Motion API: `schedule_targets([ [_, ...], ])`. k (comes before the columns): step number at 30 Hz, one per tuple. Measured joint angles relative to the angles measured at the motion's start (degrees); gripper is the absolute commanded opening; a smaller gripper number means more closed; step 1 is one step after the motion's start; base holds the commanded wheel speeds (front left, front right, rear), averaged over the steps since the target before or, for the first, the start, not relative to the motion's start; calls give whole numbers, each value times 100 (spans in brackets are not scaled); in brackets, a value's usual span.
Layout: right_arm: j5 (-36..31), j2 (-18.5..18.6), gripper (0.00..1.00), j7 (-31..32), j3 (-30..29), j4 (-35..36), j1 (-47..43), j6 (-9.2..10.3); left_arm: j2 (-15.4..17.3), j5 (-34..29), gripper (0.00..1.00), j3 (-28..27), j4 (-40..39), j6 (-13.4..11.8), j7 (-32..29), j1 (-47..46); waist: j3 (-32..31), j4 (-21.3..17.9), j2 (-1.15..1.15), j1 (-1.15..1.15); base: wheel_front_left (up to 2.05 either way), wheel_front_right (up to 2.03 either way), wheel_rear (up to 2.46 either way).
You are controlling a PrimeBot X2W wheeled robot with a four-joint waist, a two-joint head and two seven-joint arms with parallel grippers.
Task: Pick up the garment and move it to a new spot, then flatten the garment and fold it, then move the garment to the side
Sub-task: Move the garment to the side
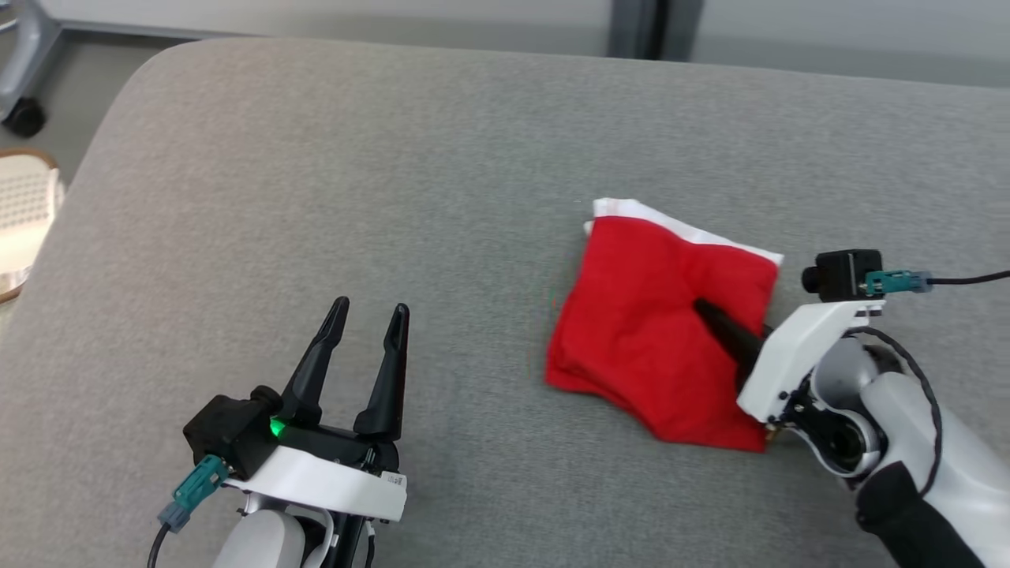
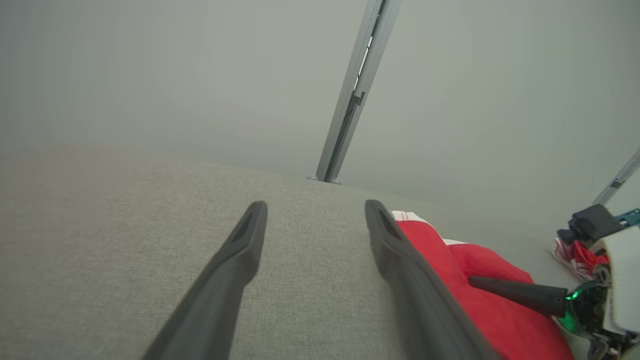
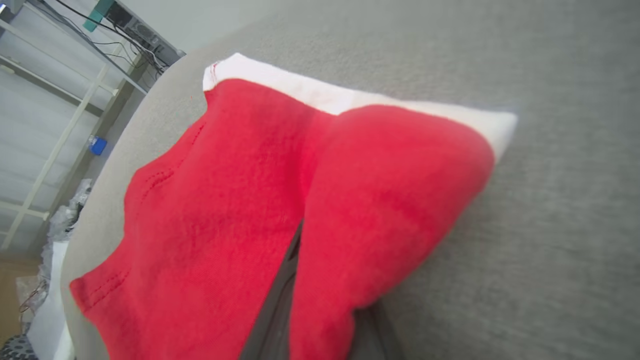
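- Grey woven upholstery forms the work surface (image 1: 316, 197). It spans almost the whole head view, with a rounded corner at the upper left.
- Red garment (image 1: 639, 331): it lies folded into a compact, roughly square packet on the right half of the surface, well apart from the left gripper. In the left wrist view the garment (image 2: 480, 270) sits just right of that gripper's right finger. In the right wrist view the garment (image 3: 225, 200) bulges upward in two rounded lobes.
- Right gripper (image 1: 700, 306): it reaches in from the lower right, with one dark finger laid across the top of the garment near its right edge. The right wrist view shows a ridge of red cloth caught between the two dark fingers (image 3: 280, 300), with the jaws drawn in against it. State: closed on the garment. The left wrist view shows the same gripper (image 2: 475, 281) resting on the red cloth.
- Left gripper (image 1: 371, 306): it sits at the lower left above bare upholstery, with the jaws spread wide and nothing between them. The left wrist view confirms this for the gripper (image 2: 315, 205).
- White band (image 1: 694, 229): it runs along the far edge of the garment, projecting from beneath the red layer.
- Metal post (image 2: 350, 100): it stands beyond the far edge of the surface.
- Green light (image 1: 276, 426): it is lit at the base of the left gripper.
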State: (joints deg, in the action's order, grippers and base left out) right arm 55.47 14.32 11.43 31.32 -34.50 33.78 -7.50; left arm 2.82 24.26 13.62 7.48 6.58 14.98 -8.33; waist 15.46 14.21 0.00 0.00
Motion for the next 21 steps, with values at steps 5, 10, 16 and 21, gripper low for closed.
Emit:
schedule_targets([
  [5,-237,474,0,-259,359,123,104,1,0,47,100,-9,-45,1,0,-10,-99,-329,0,0,0,0,0],
  [10,-358,1112,0,-221,511,448,330,1,-3,55,100,-53,-98,12,0,-104,-87,-792,0,0,0,0,0],
  [16,-364,1886,0,11,158,893,586,1,-2,93,100,-121,-126,31,0,-437,214,-1156,0,0,0,0,0],
  [21,-364,2594,0,193,-415,1124,569,1,-3,131,100,-92,-92,44,0,-705,588,-1341,0,0,0,0,0],
])
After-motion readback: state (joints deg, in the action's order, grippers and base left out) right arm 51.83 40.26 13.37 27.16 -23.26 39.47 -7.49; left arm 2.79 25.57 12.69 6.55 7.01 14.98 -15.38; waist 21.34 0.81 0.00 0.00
